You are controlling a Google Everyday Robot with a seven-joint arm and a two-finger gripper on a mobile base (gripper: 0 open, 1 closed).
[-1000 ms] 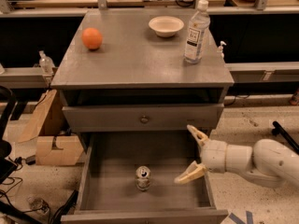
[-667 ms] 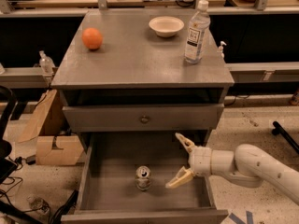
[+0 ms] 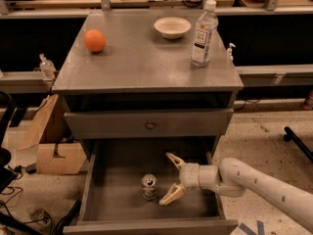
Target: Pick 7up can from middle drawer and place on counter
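7up can (image 3: 149,186) standing upright on the floor of the pulled-out middle drawer (image 3: 117,192), gripper (image 3: 165,179) inside the drawer just right of the can, its fingers spread wide, not touching it, orange (image 3: 94,40), bowl (image 3: 172,27) and bottle (image 3: 204,33) on the desk (image 3: 142,62) above

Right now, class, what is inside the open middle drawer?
The 7up can stands upright on the middle drawer floor, with the open gripper beside it. The drawer's back is shadowed under the upper drawer front.
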